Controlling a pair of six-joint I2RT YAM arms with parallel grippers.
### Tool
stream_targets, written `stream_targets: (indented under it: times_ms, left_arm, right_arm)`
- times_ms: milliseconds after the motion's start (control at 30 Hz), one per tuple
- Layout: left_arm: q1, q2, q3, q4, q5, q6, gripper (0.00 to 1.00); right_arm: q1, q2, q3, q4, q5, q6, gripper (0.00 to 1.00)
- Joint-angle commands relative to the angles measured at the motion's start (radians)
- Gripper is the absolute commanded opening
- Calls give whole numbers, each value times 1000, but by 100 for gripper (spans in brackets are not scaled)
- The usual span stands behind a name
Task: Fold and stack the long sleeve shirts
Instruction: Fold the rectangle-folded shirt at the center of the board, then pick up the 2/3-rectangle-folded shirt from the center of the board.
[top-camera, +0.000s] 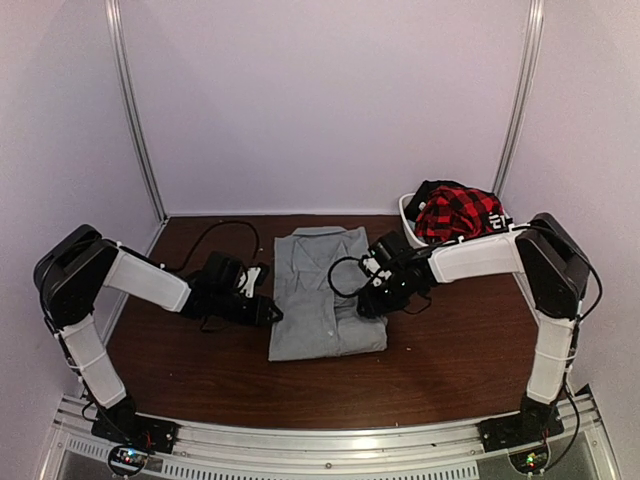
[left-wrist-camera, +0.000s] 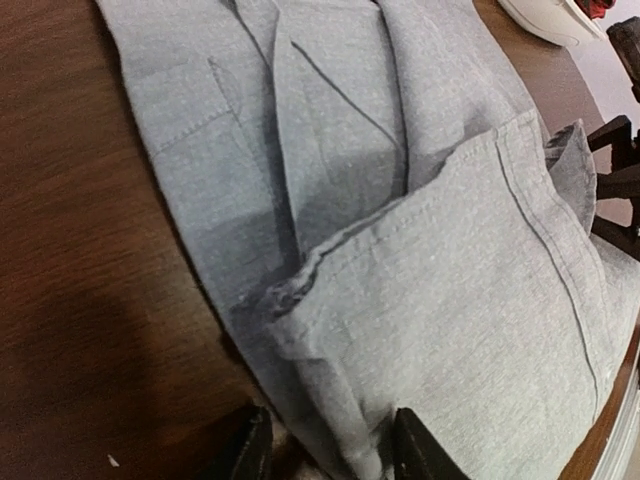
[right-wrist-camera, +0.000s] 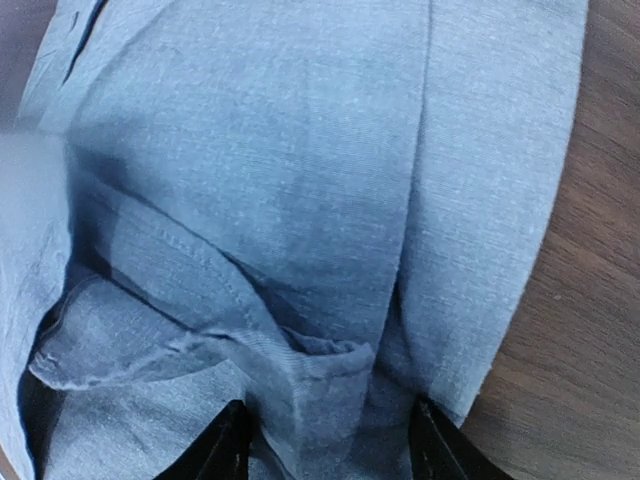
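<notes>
The grey shirt (top-camera: 325, 295) lies part-folded at centre frame on the table (top-camera: 450, 350). It looks soft, light and likely to slump, so folded edges and hems seem the best holds. Left gripper (top-camera: 268, 312) and right gripper (top-camera: 372, 300) flank it, fingers parted with cloth between them.

Inside a robotics lab test cell: two white-and-black robot arms (top-camera: 145, 280) (top-camera: 480, 258) stand bolted to a ribbed aluminium rail (top-camera: 330, 440) at the near edge of a dark brown wood-grain bench (top-camera: 450, 360). Loose black cables (top-camera: 215, 235) trail across it, and plain white wall panels (top-camera: 330, 100) in slim metal posts (top-camera: 135, 110) enclose it.
</notes>
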Motion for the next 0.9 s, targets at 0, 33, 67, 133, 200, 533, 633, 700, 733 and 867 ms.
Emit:
stream_targets:
  times_ms: [0,33,67,133,200,533,633,700,733,867]
  left_arm:
    - [-3,-45,-9,-81,-117,33,49]
    - [-3,-64,-15,-88,-128,39,53]
    - [-3,-84,-26,-88,-132,48,56]
    - [-13,-137,-52,-75,-118,82,61]
    - [-54,-198,-77,-67,-123,135,64]
    - [-188,-435,-212,6,-147,154,72]
    - [-189,-468,-242,10,-159,139,72]
    - [-189,-486,-258,7,-164,132,72]
    - [-189,-496,-266,7,-168,128,72]
    - [-189,-540,-281,-14,-193,129,72]
  right_arm:
    - [-8,-60,-57,-93,173,-3,59]
    - [-8,-78,-71,-98,183,-2,61]
    - [-8,-104,-89,-98,208,-4,63]
    - [-7,-166,-136,-77,222,-9,68]
    - [4,-240,-187,-38,213,-28,74]
    - [168,-500,-342,30,198,-130,88]
    - [214,-510,-364,56,158,-147,88]
    - [242,-499,-367,58,157,-164,88]
    - [255,-490,-367,57,159,-173,87]
    - [301,-443,-357,57,178,-213,85]
